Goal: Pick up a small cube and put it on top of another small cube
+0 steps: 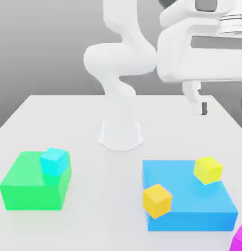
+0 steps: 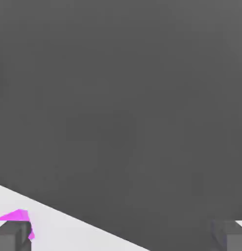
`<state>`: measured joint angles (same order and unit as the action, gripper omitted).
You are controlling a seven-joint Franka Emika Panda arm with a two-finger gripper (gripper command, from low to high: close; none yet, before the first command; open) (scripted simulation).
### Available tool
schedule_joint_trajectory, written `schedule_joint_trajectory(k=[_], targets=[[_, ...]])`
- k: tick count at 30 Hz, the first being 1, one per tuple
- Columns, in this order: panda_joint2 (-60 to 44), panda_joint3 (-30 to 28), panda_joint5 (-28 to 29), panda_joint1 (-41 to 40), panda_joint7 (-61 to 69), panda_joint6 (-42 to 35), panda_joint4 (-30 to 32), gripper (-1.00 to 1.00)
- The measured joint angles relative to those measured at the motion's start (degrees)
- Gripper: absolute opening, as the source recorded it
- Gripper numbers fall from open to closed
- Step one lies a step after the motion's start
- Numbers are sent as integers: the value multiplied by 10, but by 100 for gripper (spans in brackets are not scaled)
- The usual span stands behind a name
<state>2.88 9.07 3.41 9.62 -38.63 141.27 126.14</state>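
Exterior view: magenta cube (image 1: 239,240) near the bench's (image 1: 103,196) front right corner; cyan cube (image 1: 54,162) on the green block's (image 1: 32,188) right edge; end effector (image 1: 224,105) open.

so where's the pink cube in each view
exterior view: the pink cube is at the bottom corner on the exterior view's right, cut off by the picture edge
hand view: it shows as a pink patch by one of the claw's fingertips
shared landmark: the pale table
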Motion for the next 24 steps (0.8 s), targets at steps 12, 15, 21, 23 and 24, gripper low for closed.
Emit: schedule_joint_trajectory(k=[12,15,21,23,24], targets=[[-253,29,57,73,17,53,-33,0],[-315,22,74,89,11,84,-45,0],[-368,7,88,102,2,122,-57,-100],[-368,7,88,102,2,122,-57,-100],[-373,5,89,104,1,127,-58,-100]])
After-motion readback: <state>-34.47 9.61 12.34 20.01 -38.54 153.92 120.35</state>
